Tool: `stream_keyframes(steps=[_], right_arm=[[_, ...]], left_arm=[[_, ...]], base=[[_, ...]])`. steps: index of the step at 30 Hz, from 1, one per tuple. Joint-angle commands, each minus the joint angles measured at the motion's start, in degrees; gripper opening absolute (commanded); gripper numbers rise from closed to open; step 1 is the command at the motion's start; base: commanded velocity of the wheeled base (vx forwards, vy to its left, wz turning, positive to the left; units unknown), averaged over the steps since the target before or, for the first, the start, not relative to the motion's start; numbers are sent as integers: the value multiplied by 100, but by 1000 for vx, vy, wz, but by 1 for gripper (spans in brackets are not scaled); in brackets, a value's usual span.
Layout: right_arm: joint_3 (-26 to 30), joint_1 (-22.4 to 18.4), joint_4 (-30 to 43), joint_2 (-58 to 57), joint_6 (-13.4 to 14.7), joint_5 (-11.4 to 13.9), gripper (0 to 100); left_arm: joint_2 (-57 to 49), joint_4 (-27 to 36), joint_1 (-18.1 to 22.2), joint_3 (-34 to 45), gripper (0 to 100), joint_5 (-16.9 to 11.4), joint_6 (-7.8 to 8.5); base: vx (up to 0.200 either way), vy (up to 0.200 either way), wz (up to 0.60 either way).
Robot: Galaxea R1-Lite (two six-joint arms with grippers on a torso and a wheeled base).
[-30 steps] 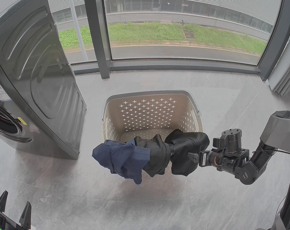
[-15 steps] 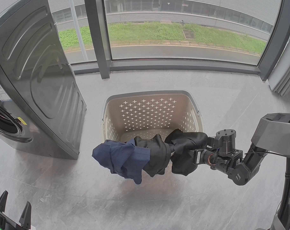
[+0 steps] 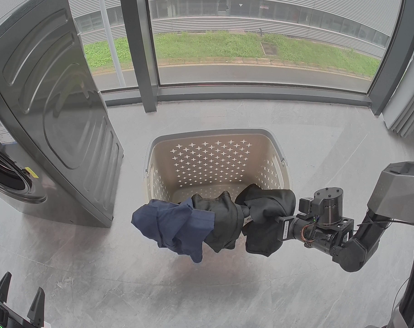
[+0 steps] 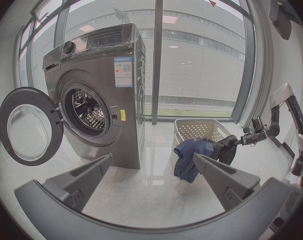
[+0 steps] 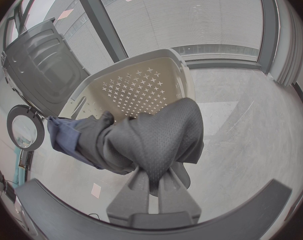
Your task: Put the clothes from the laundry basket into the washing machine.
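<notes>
Right claw [image 5: 153, 176] — clenched on the black garment [image 3: 266, 212] — has edged back, clothes not yet off the basket [image 3: 216, 133].

Clothes [image 3: 202, 226] over near rim of laundry basket [image 3: 216, 134], washing machine [image 3: 56, 115] to left, window [image 3: 261, 33] behind

This is a laundry corner in a glass-walled room of a modern building, more a test or show space than a lived-in home. A front-loading washing machine [image 4: 101, 100] stands on a pale stone-look floor [image 3: 261, 288]. Its round door [image 4: 28, 127] is swung open, plastic film [image 4: 124, 37] covers its control panel, and a printed label [image 4: 123, 72] is stuck on its front. Just beside the machine sits a cream laundry basket [image 3: 211, 160] with clothes [image 3: 188, 226] at its rim. Behind the machine, floor-to-ceiling windows [image 3: 261, 33] face a lawn [image 3: 243, 44] and a large ribbed building [image 3: 261, 1].
</notes>
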Motion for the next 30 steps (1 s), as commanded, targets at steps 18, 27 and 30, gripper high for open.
stream_keyframes(steps=[18, 27, 30], right_arm=[[1200, 631, 33, -3699, -17, -41, 0], [1288, 710, -28, -4068, -368, -24, 0], [1358, 780, -2, -4191, -377, -15, 0]], left_arm=[[-60, -2, 1, 92, 100, 1, -2], [-60, -2, 1, 92, 100, 1, 15], [-60, -2, 1, 92, 100, 1, 7]], base=[[0, 0, 0], [-22, 0, 0], [-200, 0, 0]])
